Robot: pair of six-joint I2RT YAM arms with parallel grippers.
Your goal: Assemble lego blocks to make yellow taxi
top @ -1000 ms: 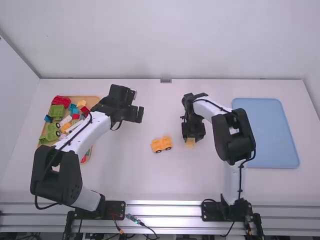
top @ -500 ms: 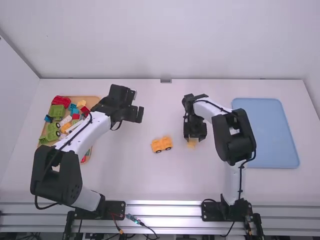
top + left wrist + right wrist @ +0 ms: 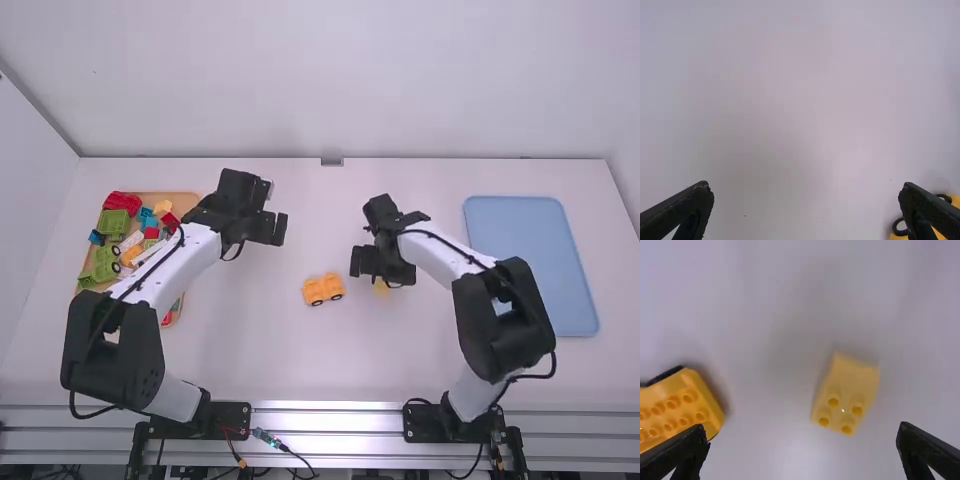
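Peering at the high view, I see the right gripper (image 3: 382, 270) spread over the small yellow block (image 3: 381, 288), right of the wheeled base (image 3: 323, 290); the right wrist view adds four studs, the block's long axis running to its plain end, pointing away from the fingertips; the left gripper (image 3: 272, 228) gapes too

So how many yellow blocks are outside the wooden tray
2: a wheeled base mid-table, and a small studded block right of it, near the right gripper. Others may be hidden.
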